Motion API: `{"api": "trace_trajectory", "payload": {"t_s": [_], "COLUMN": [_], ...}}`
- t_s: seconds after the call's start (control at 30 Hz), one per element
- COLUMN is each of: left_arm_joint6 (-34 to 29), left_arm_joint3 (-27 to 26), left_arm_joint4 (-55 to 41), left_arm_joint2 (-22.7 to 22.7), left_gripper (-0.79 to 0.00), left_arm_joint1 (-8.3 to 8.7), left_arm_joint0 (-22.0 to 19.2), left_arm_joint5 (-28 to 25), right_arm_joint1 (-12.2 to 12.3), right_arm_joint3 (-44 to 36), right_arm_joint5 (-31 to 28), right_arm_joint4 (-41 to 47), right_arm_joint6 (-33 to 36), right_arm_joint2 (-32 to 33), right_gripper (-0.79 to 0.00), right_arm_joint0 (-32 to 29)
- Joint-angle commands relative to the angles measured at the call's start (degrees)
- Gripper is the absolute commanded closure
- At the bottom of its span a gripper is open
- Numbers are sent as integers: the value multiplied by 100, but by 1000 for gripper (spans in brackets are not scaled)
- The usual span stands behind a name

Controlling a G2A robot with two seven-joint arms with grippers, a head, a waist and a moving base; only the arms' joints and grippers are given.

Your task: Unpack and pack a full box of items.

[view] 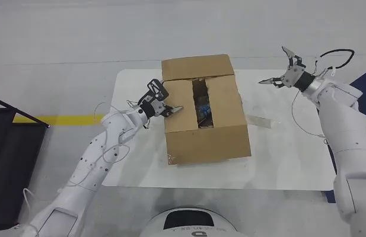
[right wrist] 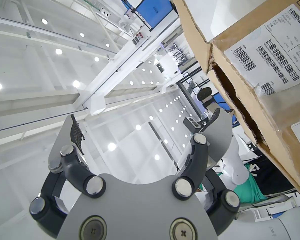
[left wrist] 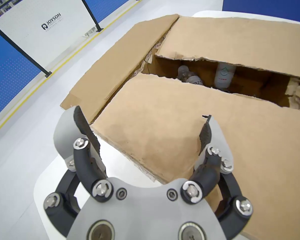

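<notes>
A brown cardboard box [view: 206, 112] stands in the middle of the white table [view: 289, 160]. Its two top flaps lie nearly flat with a gap between them, and the far flap [view: 197, 66] is folded outward. Through the gap I see plastic bottles [left wrist: 223, 74] and crumpled paper [left wrist: 298, 93] inside. My left gripper [view: 169, 101] is open at the box's left side, its fingers [left wrist: 82, 123] straddling the outer edge of the near flap [left wrist: 190, 126]. My right gripper [view: 274, 66] is open in the air off the box's far right corner, holding nothing. The labelled box wall [right wrist: 265, 76] sits beside that gripper [right wrist: 145, 121].
A thin pale strip [view: 263, 121] lies on the table just right of the box. A black frame [view: 10, 154] stands on the floor at the left, near a yellow floor line [view: 64, 119]. The table's right half is mostly bare.
</notes>
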Motion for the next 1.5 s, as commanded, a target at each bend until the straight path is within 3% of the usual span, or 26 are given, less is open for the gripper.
{"api": "trace_trajectory", "payload": {"t_s": [0.0, 0.2, 0.5, 0.67, 0.8, 0.93, 1.07, 1.23, 1.47], "left_arm_joint6": [24, 123, 206, 311, 410, 511, 511, 643, 658], "left_arm_joint3": [-15, -212, -658, -817, -879, -944, -944, -939, -857], "left_arm_joint4": [-99, -436, -662, -621, -622, -622, -622, -669, -738], "left_arm_joint2": [-64, -614, -1508, -1790, -1927, -2031, -2031, -2155, -2172], "left_gripper": [-785, -785, -785, -785, -785, -785, -785, -785, -785], "left_arm_joint1": [-1, 92, 274, 334, 358, 374, 374, 383, 382], "left_arm_joint0": [16, 301, 1017, 1353, 1530, 1677, 1677, 1848, 1880], "left_arm_joint5": [111, 152, -6, -14, 51, 140, 140, 318, 390], "right_arm_joint1": [-48, -451, -1201, -1545, -1783, -1965, -1965, -1950, -1794], "right_arm_joint3": [124, 996, 2126, 2503, 2728, 2923, 2923, 3164, 3317], "right_arm_joint5": [-15, -108, -873, -1472, -1599, -1577, -1577, -668, 197], "right_arm_joint4": [455, 1334, 1168, 1134, 1002, 900, 900, 1793, 1588], "right_arm_joint6": [-370, -1367, -2463, -2844, -2912, -2797, -2797, -1327, -14], "right_arm_joint2": [103, -245, -1171, -1399, -1582, -1691, -1691, -1289, -1205], "right_gripper": [-785, -785, -785, -785, -785, -785, -785, -785, -785], "right_arm_joint0": [-2, 451, 1209, 1450, 1592, 1703, 1703, 1850, 1922]}}
